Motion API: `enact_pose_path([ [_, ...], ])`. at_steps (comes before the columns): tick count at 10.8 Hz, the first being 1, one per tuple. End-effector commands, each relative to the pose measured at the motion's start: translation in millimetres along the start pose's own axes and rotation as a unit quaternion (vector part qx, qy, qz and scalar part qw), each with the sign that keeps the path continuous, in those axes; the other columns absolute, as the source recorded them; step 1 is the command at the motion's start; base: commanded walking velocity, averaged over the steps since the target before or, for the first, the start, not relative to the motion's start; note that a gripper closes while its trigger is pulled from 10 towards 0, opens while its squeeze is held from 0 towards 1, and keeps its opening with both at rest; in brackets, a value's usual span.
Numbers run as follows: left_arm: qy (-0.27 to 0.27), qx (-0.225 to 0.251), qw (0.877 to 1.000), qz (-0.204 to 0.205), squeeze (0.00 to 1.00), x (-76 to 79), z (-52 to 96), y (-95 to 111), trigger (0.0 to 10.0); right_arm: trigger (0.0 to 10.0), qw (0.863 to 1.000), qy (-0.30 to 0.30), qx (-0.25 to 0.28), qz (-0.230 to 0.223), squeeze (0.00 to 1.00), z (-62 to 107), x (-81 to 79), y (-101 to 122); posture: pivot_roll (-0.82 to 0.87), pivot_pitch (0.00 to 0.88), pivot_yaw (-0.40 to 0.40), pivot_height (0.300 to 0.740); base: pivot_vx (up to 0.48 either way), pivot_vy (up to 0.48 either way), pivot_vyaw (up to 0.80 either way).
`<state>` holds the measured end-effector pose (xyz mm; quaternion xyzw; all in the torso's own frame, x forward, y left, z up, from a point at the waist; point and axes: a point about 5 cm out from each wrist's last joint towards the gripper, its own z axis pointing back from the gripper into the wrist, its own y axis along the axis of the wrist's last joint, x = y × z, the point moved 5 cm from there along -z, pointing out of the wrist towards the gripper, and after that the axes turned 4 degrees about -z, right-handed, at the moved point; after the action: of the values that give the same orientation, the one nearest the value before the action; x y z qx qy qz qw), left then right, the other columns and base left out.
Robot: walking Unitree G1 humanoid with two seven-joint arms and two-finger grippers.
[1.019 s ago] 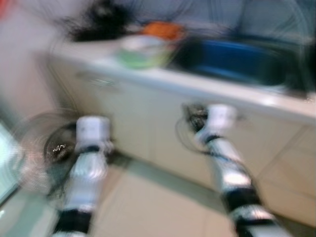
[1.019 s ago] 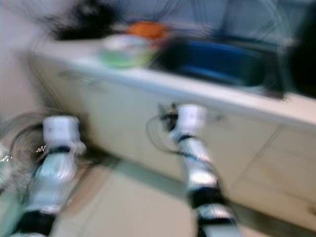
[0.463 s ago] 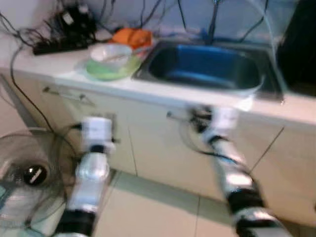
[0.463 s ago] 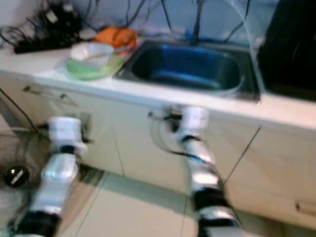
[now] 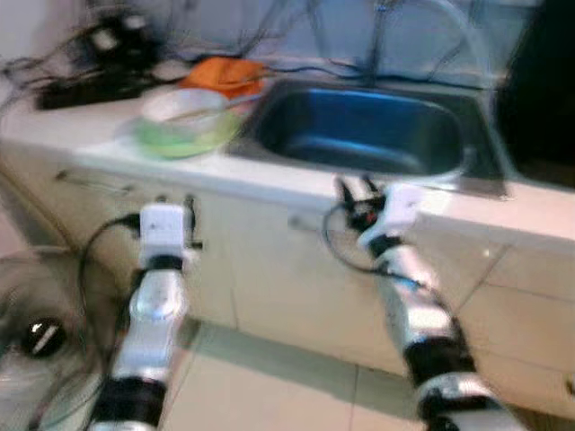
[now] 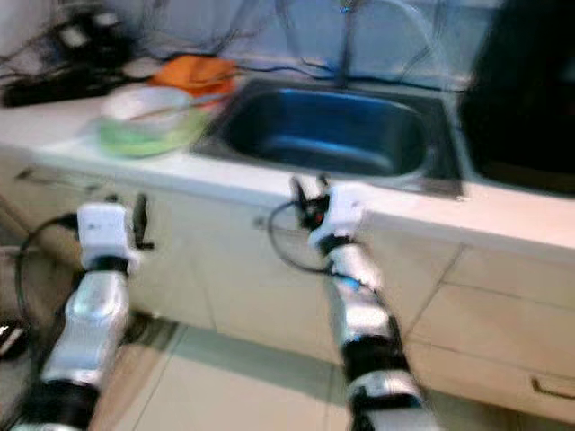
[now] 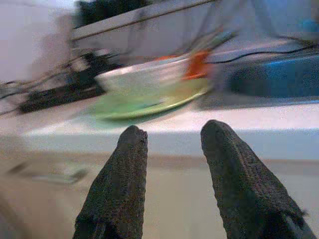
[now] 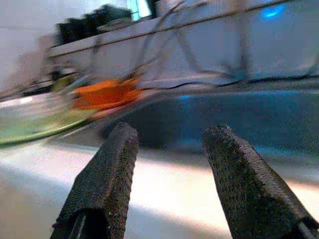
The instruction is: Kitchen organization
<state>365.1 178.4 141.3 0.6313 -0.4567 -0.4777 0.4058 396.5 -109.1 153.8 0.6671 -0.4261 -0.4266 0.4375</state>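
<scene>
Left gripper (image 7: 169, 144), two long black rubbery textured fingers spread apart w/ nothing between, held below and just in front of the white smooth countertop (image 5: 269, 184) edge. Right gripper (image 8: 172, 149) likewise has its fingers parted and empty, raised near the counter edge in front of the sink. Both on silver arms w/ black bands, white wrist blocks; loose black cable loops by the right wrist.

Nearest: pale glossy floor tiles (image 5: 269, 395). At near left, a round wire-cage floor fan (image 5: 36, 337), blurred. Behind the arms, cream flat-fronted cabinet doors (image 5: 260, 269) w/ slim metal bar handles.

On the counter, left of centre: a white round bowl (image 5: 184, 106) sitting on a green shallow plate (image 5: 184, 139); something thin seems to lie across the bowl, too blurred to name. Just beyond them, an orange soft-looking item (image 5: 223, 74), maybe cloth or plastic, cannot tell. Centre: a dark rounded-rectangle steel sink basin (image 5: 368, 130), looking blue inside, tap at its far edge. Far left: a black power strip w/ tangled cables (image 5: 90, 63) by the wall. Far right: a large black boxy appliance (image 5: 539, 90).

Progress, judged: very early. Nothing held; bowl, plate, orange item all untouched on the counter. Approach seems nearly done; picking and sorting all left.
</scene>
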Motion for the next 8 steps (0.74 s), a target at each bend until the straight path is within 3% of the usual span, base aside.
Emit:
enact_pose_path([
  [1, 0.022, 0.026, 0.999, -0.010, 0.00, -16.2, -7.6, 18, 10.0, 10.0, 0.999, 0.016, 0.029, -0.005, 0.00, -10.3, -12.7, 19, 0.14, 0.035, 0.020, 0.740, 0.364, 0.000, 0.00],
  [4, 0.027, 0.049, 0.998, -0.016, 0.00, -20.3, -10.8, 35, 10.0, 10.0, 0.999, 0.024, 0.044, -0.004, 0.00, -14.8, -18.7, 31, 0.15, 0.034, 0.018, 0.740, 0.365, 0.000, 0.00],
  [8, 0.035, 0.046, 0.998, -0.020, 0.00, -26.3, -8.7, 36, 10.0, 10.0, 0.999, 0.025, 0.040, -0.005, 0.00, -14.5, -20.0, 31, 0.15, 0.036, 0.016, 0.740, 0.367, 0.000, 0.00],
])
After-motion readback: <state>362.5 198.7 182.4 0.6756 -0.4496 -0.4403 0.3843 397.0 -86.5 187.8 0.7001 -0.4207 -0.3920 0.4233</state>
